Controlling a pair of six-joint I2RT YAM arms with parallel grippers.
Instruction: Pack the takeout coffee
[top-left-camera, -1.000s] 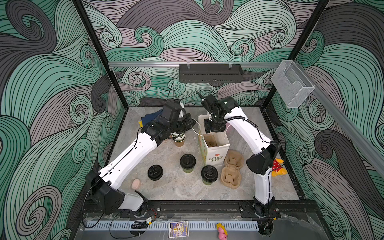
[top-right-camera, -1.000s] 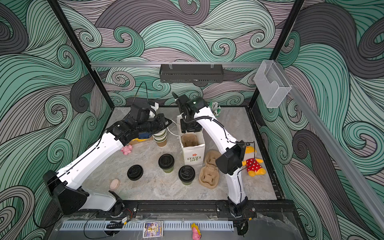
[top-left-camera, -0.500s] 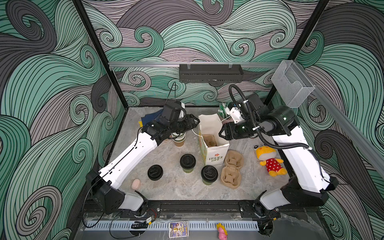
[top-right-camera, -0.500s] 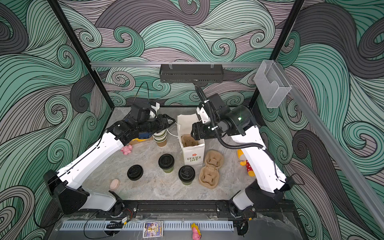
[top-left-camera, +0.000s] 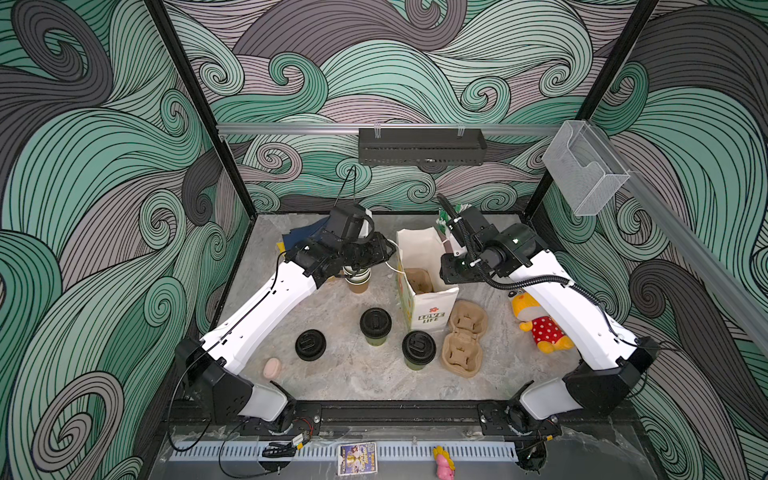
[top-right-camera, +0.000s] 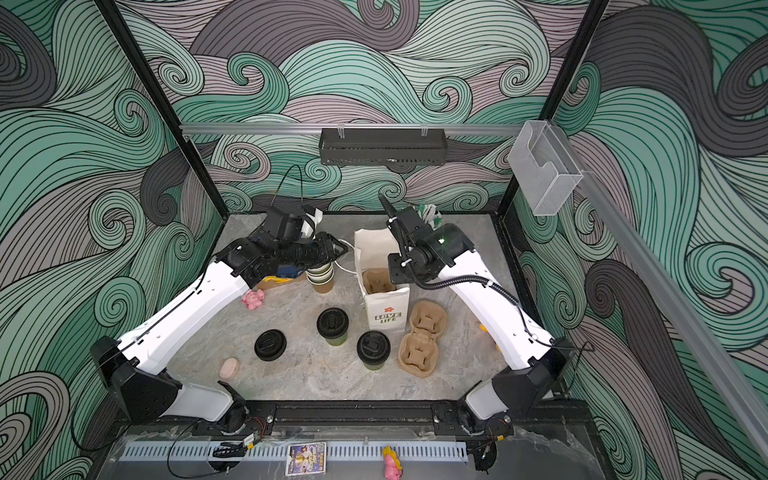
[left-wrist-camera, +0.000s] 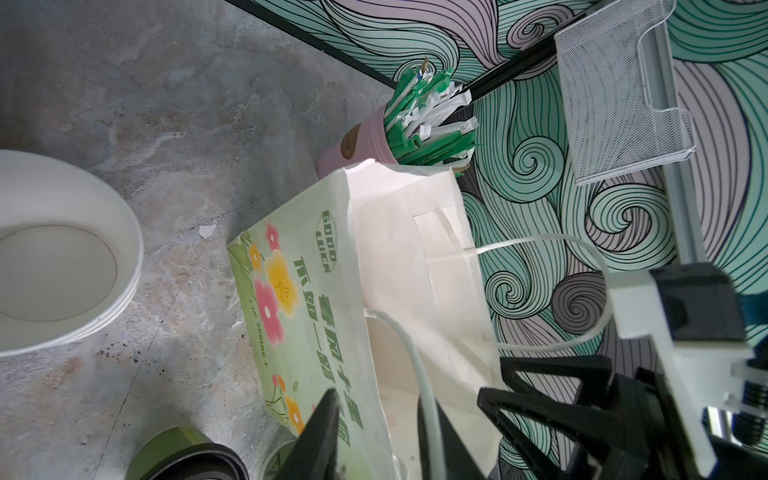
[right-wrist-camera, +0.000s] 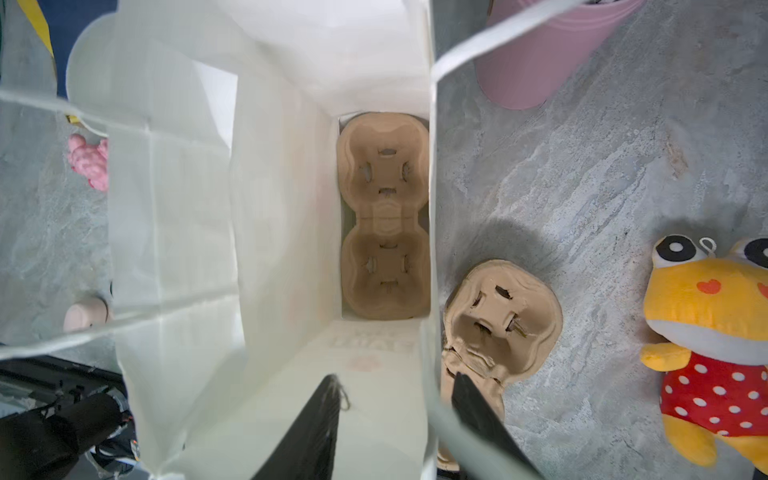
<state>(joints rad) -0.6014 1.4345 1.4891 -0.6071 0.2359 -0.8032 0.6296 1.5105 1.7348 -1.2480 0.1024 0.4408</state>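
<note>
**Both coffees out on the table, both grippers at the bag's mouth**

A coffee cup (top-left-camera: 375, 326) with its black lid on stands upright near the middle of the table (top-left-camera: 332, 386). The second coffee cup (top-left-camera: 418, 349), also lidded, stands near it, closer to the front edge and just before the foot of the white paper bag (top-left-camera: 428, 305). Neither cup is in the bag.

The bag stands open, with a brown pulp carrier (right-wrist-camera: 384, 216) lying flat on its bottom. A second carrier (top-left-camera: 463, 338) lies on the table just beside the bag, on the side toward the right edge.

The left gripper (top-left-camera: 382, 252) hangs at the bag's left rim, above a stack of paper cups (top-left-camera: 358, 279). Its jaws are partly apart, and a handle loop (left-wrist-camera: 424, 386) runs up between them. I can't tell whether they touch it.

The right gripper (right-wrist-camera: 397, 411) straddles the bag's right wall, one finger inside and one outside. Its jaws are apart with nothing pinched.

A loose black lid (top-left-camera: 310, 345) lies flat toward the left edge.
</note>
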